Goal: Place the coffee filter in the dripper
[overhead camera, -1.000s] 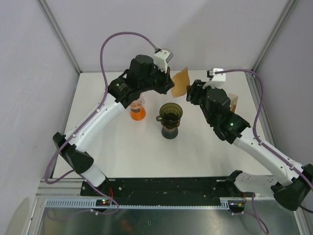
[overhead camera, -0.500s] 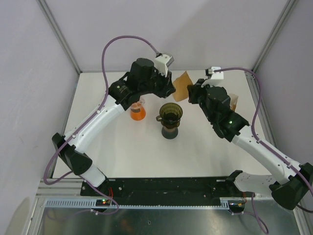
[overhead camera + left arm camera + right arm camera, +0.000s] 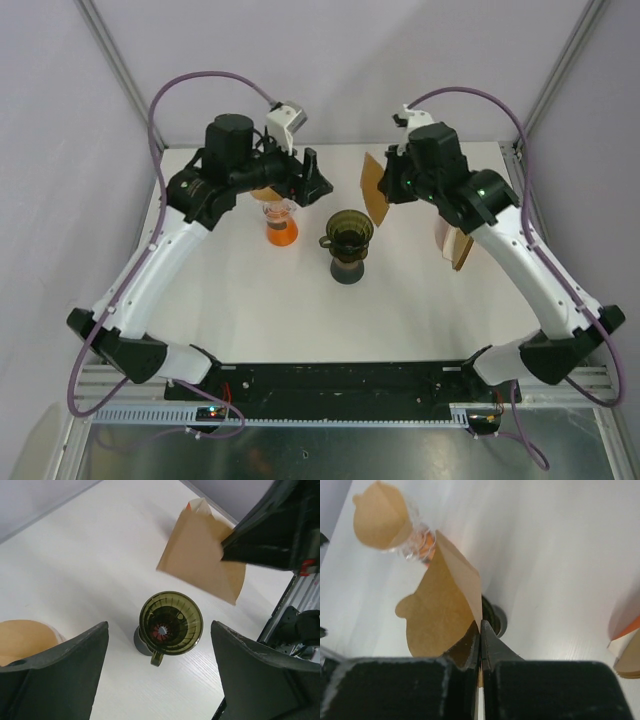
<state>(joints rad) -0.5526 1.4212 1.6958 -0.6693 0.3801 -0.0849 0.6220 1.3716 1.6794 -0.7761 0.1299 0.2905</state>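
The brown paper coffee filter (image 3: 372,187) hangs in the air above and to the right of the dripper, and my right gripper (image 3: 390,185) is shut on its edge. In the right wrist view the fingers (image 3: 481,625) pinch the filter (image 3: 442,610), which hides most of the dripper (image 3: 493,617). The dark olive dripper (image 3: 350,230) stands on the white table with nothing inside it (image 3: 171,622). My left gripper (image 3: 316,178) is open to the left of the filter (image 3: 200,562) and holds nothing; the dripper shows between its fingers (image 3: 159,630).
A glass flask of orange liquid (image 3: 281,226) capped with a brown filter (image 3: 382,515) stands left of the dripper, under the left arm. A stack of spare filters in a holder (image 3: 455,240) stands at the right. Frame posts and walls close the back.
The filter passed from the left gripper to the right one. The right gripper shut on it; the left gripper opened and pulled back to the left. The right gripper turned.
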